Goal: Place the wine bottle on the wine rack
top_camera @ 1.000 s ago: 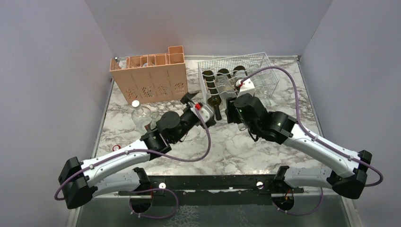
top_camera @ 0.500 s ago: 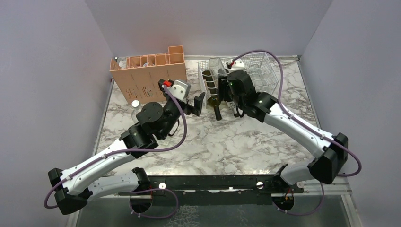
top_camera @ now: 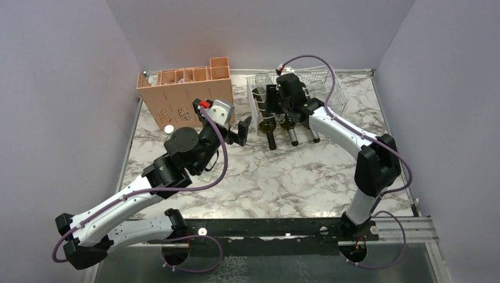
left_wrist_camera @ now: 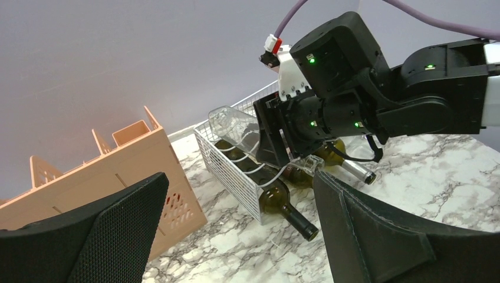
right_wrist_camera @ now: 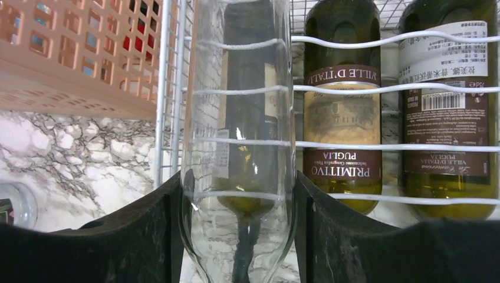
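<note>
Three dark bottles (right_wrist_camera: 342, 118) already lie in the wine rack (top_camera: 333, 88), necks poking out toward the arm bases. Your right end effector (right_wrist_camera: 239, 236) is clamped on the clear wine bottle (right_wrist_camera: 239, 118), holding it over the leftmost one. Release here and glass likely strikes glass, or the bottle rolls off the rack's left wall onto the counter (top_camera: 306, 177). Your left end effector (left_wrist_camera: 236, 236) hangs spread and empty nearby. What the peach crate (top_camera: 188, 97) holds, I cannot tell.
</note>
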Robot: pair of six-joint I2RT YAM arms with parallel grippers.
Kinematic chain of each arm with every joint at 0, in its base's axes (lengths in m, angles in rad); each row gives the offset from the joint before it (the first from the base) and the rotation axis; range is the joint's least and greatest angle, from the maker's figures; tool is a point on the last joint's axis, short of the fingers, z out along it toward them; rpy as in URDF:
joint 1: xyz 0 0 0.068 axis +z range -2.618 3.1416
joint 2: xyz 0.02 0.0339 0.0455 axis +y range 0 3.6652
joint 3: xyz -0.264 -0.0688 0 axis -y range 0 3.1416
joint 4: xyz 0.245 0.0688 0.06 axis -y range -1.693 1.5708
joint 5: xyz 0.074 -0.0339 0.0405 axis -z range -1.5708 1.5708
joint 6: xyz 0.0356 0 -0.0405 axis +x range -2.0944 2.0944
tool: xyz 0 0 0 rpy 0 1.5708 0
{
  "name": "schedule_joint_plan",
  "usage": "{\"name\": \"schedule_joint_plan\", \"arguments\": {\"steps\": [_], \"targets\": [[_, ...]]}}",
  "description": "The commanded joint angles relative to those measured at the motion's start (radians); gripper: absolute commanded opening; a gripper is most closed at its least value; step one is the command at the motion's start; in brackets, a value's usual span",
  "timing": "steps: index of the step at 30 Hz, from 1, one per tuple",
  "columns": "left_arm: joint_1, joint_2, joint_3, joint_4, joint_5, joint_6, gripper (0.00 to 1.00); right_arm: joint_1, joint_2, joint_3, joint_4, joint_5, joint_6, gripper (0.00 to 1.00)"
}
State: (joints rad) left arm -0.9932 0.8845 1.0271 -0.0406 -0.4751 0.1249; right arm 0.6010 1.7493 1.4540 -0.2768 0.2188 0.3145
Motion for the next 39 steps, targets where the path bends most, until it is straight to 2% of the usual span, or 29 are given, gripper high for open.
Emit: {"name": "schedule_joint_plan", "arguments": {"steps": [1,16,23,33,39], "targets": [[0.000,-0.013,0.039,-0.008,-0.010,0.019,0.99,-0.014,0.016,0.053,0.126,-0.066,0.022,0.01],[0.001,-0.012,0.048,-0.001,0.011,0.004,0.99,-0.024,0.084,0.016,0.219,-0.109,0.059,0.02],[0.000,-0.001,0.061,-0.009,-0.018,-0.013,0.99,-0.026,0.092,0.000,0.202,-0.105,0.097,0.25],[0.001,0.009,0.067,-0.016,-0.037,-0.016,0.99,-0.026,0.096,0.021,0.131,-0.105,0.152,0.44],[0.001,0.015,0.074,-0.015,-0.027,-0.014,0.99,-0.027,0.110,0.056,0.062,-0.095,0.163,0.49]]}}
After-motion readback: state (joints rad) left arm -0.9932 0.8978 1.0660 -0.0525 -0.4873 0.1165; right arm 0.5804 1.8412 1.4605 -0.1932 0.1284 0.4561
